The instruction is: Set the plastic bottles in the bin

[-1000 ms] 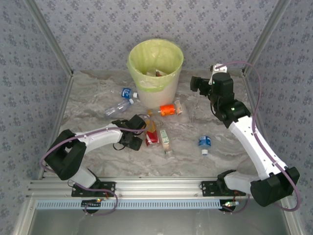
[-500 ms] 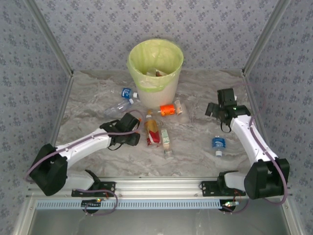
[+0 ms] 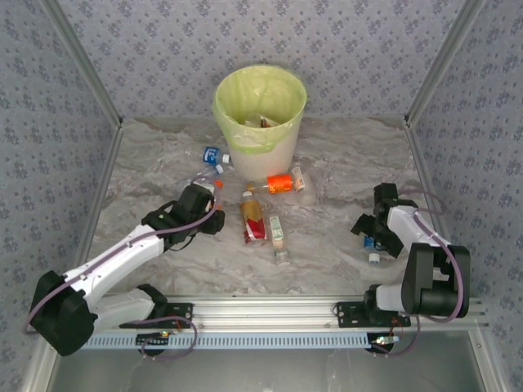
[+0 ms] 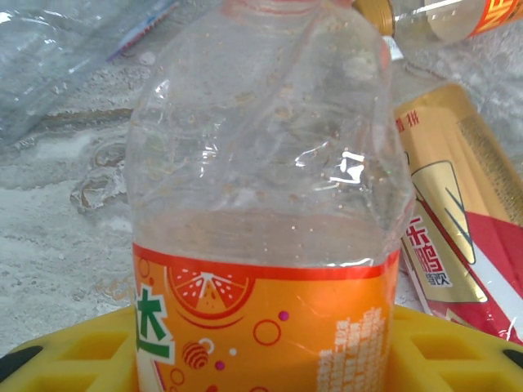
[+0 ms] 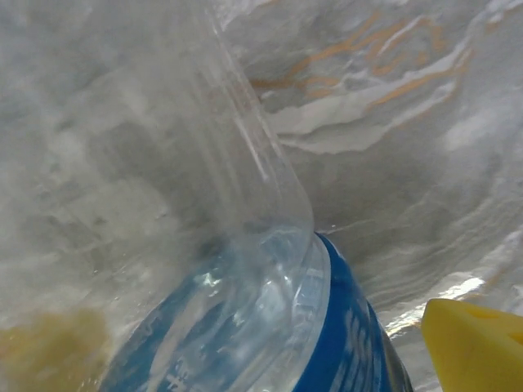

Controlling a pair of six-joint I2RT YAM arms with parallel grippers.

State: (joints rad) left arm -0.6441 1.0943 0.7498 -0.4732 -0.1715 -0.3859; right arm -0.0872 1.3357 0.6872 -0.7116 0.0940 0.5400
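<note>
Left gripper point(image 3: 209, 209): clamped on orange-label bottle point(image 4: 261, 245), table centre-left, near the bin point(image 3: 274, 155). Right gripper point(image 3: 373, 237): jaws spread wide over blue-label bottle point(image 5: 343, 343), apparently ungripped, table right.

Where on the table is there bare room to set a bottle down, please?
Bare tabletop lies right of the bin, toward the far right corner, and in the far left corner. It is crowded before the bin, among the bottles.
</note>
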